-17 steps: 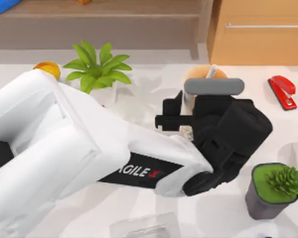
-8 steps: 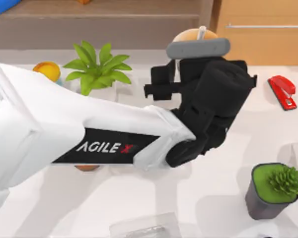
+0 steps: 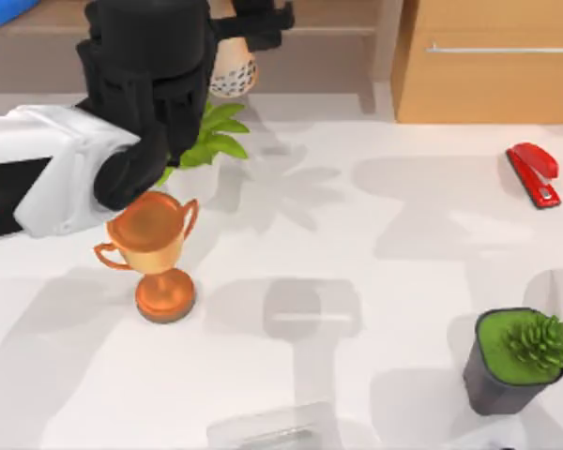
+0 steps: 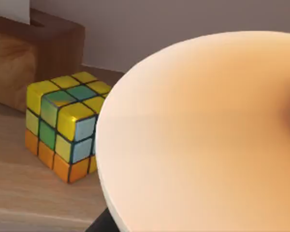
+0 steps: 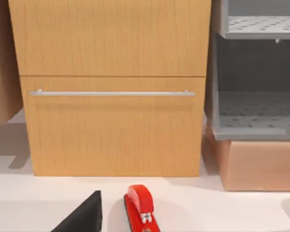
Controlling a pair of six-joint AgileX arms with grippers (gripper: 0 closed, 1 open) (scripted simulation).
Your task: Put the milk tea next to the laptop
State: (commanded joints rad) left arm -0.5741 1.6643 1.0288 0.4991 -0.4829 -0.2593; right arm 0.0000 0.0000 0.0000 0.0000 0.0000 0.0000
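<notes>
Left end effector [image 3: 236, 42]: far left of the scene, above the counter's far edge, pinching the milk tea [image 3: 233, 70]. The cup hangs clear of the counter [image 3: 357, 272]; its lower part with dark pearls shows below the black fingers. In the left wrist view the drink's pale beige side [image 4: 203, 135] sits very close to the camera.

Left arm: white casing with black wrist, reaching in from the left edge.

Leafy green plant [image 3: 211, 141]: just below the held cup, partly covered by the black wrist.

Copper trophy [image 3: 155, 248]: upright on the counter, left of centre, near the arm's white casing.

Colour cube [image 4: 63, 123]: on a wooden shelf beyond the cup, beside a wooden box [image 4: 19, 63].

Red stapler [image 3: 535, 173]: far right of the counter, in front of a wooden drawer unit [image 5: 111, 92].

Green succulent in a dark pot [image 3: 511, 361]: near right.

Right end effector: a dark tip [image 5: 82, 217] at the edge of its wrist view; whether spread or pressed together cannot be told.
</notes>
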